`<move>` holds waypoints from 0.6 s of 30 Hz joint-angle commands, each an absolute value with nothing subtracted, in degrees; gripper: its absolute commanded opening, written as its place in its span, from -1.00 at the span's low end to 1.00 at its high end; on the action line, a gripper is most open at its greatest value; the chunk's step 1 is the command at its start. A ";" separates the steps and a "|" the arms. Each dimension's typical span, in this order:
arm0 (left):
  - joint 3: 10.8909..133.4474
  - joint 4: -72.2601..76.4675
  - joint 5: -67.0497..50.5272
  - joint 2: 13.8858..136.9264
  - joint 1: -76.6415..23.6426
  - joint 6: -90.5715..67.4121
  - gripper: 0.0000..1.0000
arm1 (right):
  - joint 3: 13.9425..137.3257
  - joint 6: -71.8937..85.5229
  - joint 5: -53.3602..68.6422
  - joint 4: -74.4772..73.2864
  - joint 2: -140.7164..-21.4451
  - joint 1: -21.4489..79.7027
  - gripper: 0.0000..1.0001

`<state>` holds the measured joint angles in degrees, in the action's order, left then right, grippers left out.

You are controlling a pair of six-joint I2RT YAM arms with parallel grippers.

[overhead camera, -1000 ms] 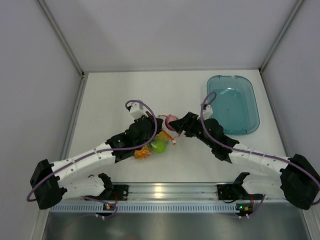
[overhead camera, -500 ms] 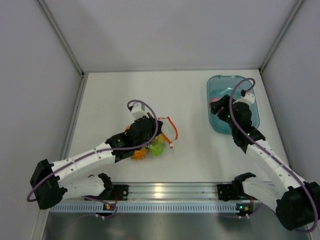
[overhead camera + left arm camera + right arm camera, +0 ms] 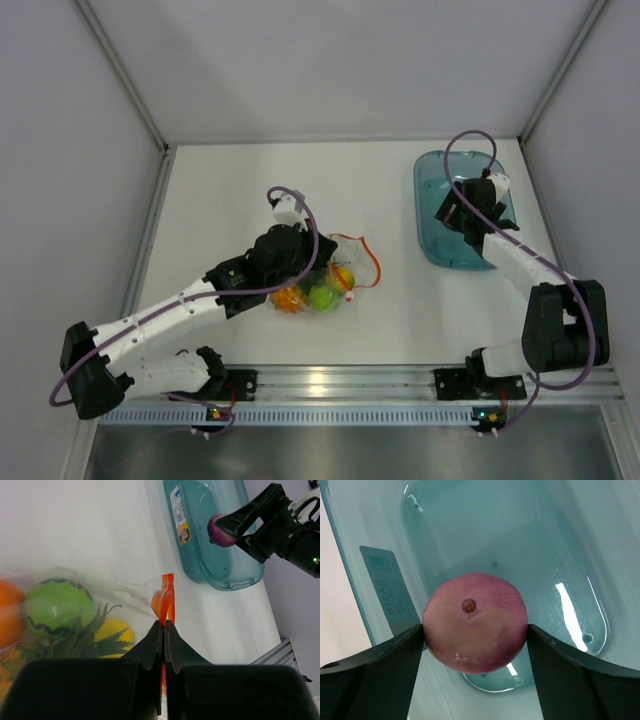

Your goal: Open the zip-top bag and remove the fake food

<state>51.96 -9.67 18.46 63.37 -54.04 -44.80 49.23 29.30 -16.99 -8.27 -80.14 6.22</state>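
The table [image 3: 240,190] is a plain white surface with no marks showing. Pale grey panels [image 3: 340,60] close it in at 9, 12 and 3 o'clock. A metal rail [image 3: 330,380] carrying both arm bases runs along the 6 o'clock edge.

The clear bag [image 3: 335,275] lies on the table just off centre, toward 7 o'clock. The left gripper [image 3: 164,625] is pinched tight on the bag's orange zip strip [image 3: 167,597], with no gap between its fingers. Inside the bag lie a light green piece [image 3: 55,605], a yellow piece [image 3: 115,632], an orange piece [image 3: 7,612] and the pineapple [image 3: 287,300], whose green crown spreads across the yellow piece. The other pieces cannot be picked out through the creased plastic.

The blue tub [image 3: 432,245] stands at 2 o'clock, well apart from the bag. The right gripper [image 3: 475,630] holds the pink ball [image 3: 220,530] between its two fingers, over the tub's interior. The ball appears to hang above the tub floor, though contact cannot be ruled out.
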 commanded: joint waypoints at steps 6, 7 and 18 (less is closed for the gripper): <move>56.16 -9.32 15.64 61.78 -53.96 -42.10 -1.00 | 54.67 22.59 -11.96 -12.48 -78.05 5.63 0.98; 56.34 -9.32 15.64 62.14 -53.96 -42.01 -1.00 | 54.67 22.15 -11.08 -12.74 -77.09 5.63 0.99; 58.98 -8.53 15.65 63.81 -53.96 -42.27 -1.00 | 47.73 24.08 29.52 -4.67 -60.92 11.67 0.42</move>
<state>55.86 -11.66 16.05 63.94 -54.04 -42.44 49.56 23.35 14.46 -10.61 -64.58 8.12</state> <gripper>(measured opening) 0.020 0.725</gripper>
